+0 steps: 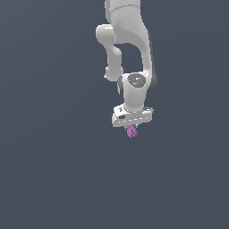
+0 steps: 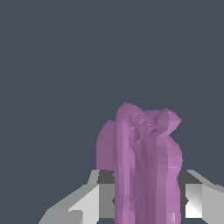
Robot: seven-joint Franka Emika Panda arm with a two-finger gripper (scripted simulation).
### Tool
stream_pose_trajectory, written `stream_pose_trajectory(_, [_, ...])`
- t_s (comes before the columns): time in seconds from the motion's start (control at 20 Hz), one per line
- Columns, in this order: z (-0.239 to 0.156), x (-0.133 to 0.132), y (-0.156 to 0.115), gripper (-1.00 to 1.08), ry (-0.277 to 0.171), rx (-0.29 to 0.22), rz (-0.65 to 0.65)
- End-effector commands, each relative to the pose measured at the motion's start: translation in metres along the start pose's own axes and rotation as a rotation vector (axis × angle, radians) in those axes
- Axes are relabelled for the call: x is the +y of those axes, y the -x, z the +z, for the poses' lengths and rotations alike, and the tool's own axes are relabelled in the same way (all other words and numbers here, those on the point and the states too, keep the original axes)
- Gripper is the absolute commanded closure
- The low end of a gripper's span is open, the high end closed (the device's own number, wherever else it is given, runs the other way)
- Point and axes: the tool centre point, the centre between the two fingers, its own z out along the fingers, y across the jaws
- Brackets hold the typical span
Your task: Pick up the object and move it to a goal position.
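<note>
The object point(image 1: 131, 131) is a small purple-pink lump of finger-like lobes, poking out just below the white hand in the exterior view. My gripper point(image 1: 131, 129) points downward near the middle of that view and is shut on the object. In the wrist view the object point(image 2: 144, 162) looms large and stands upright between the two grey-white fingers point(image 2: 89, 199), which press against its sides. The fingertips are hidden behind the object in the exterior view.
A uniform dark blue-grey surface point(image 1: 49, 179) forms the background in both views. The white arm's links point(image 1: 127, 31) rise from the hand to the exterior view's top edge.
</note>
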Motion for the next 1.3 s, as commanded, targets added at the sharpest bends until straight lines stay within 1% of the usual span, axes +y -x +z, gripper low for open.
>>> stream_pose_trajectory(0.0, [-0.007, -0.002, -0.016, 1.08, -0.011, 0.041, -0.023])
stream_pose_trajectory(0.25, [-0.029, -0.009, -0.058, 1.08, -0.044, 0.15, -0.086])
stream_pose_trajectory(0.55, [-0.07, -0.022, -0.113, 1.08, -0.091, 0.31, -0.177])
stream_pose_trajectory(0.75, [-0.103, -0.033, -0.145, 1.08, -0.123, 0.416, -0.237])
stream_pose_trajectory(1.0, [-0.145, -0.046, -0.176, 1.08, -0.16, 0.539, -0.308])
stream_pose_trajectory(1.25, [-0.185, -0.058, -0.199, 1.08, -0.194, 0.648, -0.37])
